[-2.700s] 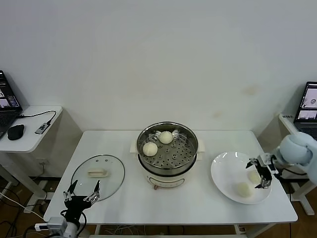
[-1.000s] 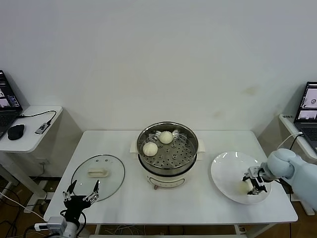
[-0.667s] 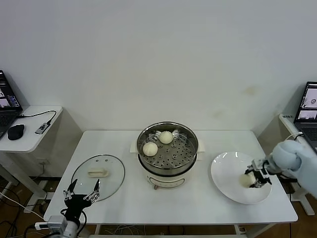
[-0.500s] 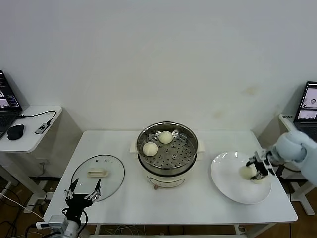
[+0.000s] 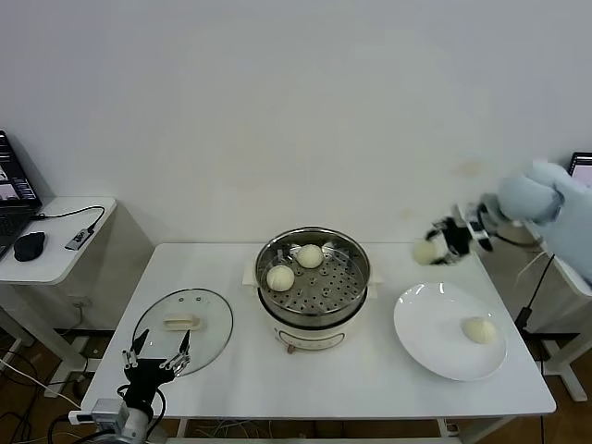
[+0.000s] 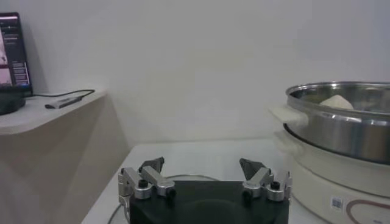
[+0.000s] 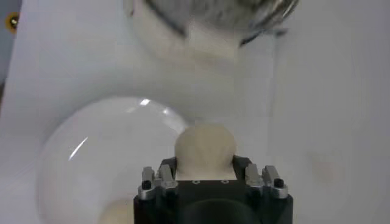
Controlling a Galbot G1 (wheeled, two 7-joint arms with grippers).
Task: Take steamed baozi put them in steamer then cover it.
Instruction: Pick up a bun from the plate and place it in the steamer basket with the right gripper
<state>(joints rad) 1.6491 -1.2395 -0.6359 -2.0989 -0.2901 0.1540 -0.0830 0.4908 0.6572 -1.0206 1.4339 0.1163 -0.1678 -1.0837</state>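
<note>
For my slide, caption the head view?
Right gripper carries a bun toward the steamer; one remains on the plate.

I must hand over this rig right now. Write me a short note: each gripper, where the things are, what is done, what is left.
Right gripper: shut on a baozi, raised between plate and steamer.
Left gripper: open, empty, parked at the table's near left edge by the cover.
Done: two baozi lie in the steamer.
Left: put in the held one, then the last baozi from the plate, then put the cover on.
</note>
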